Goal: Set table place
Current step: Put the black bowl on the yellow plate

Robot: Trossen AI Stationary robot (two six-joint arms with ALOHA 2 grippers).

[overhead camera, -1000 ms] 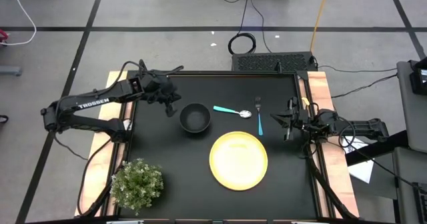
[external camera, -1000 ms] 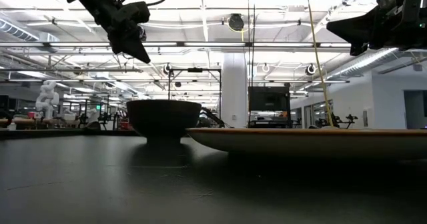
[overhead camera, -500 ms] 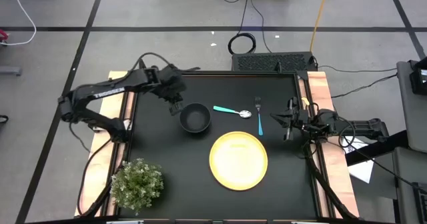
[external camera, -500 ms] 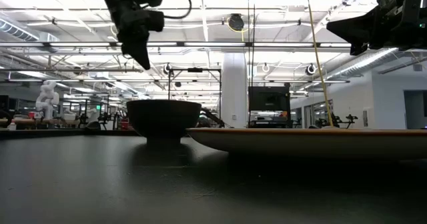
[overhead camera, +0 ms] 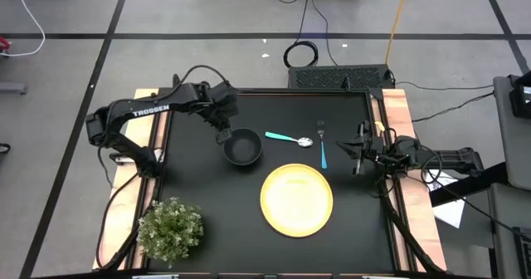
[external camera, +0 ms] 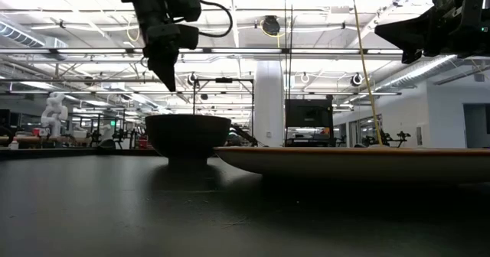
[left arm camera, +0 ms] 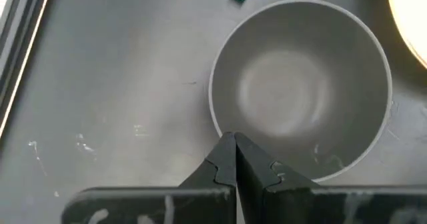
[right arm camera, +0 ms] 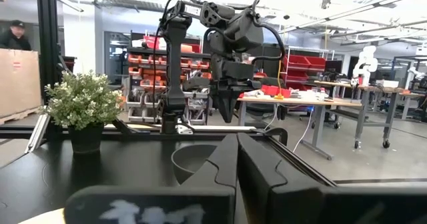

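The black bowl (overhead camera: pixel 242 147) stands on the table (overhead camera: pixel 199 188), left of the teal-handled spoon (overhead camera: pixel 289 138) and fork (overhead camera: pixel 322 144). The round yellow plate (overhead camera: pixel 297 198) lies nearer the front. My left gripper (overhead camera: pixel 222 135) is shut and points steeply down over the bowl's left rim (left arm camera: pixel 217 121). In the low view its tip (external camera: pixel 170 85) hangs clear above the bowl (external camera: pixel 187 133). My right gripper (overhead camera: pixel 358 153) waits shut, raised at the table's right edge.
A green potted plant (overhead camera: pixel 170 229) stands at the table's near left corner. Wooden strips (overhead camera: pixel 398 113) run along the left and right sides. In the right wrist view a person (right arm camera: pixel 13 34) shows in the room beyond the table.
My left gripper has moved toward the table's right, from left of the bowl to above its left rim. It has tipped from a slant to pointing steeply down and has stayed shut. The bowl, plate, fork and spoon have kept their places.
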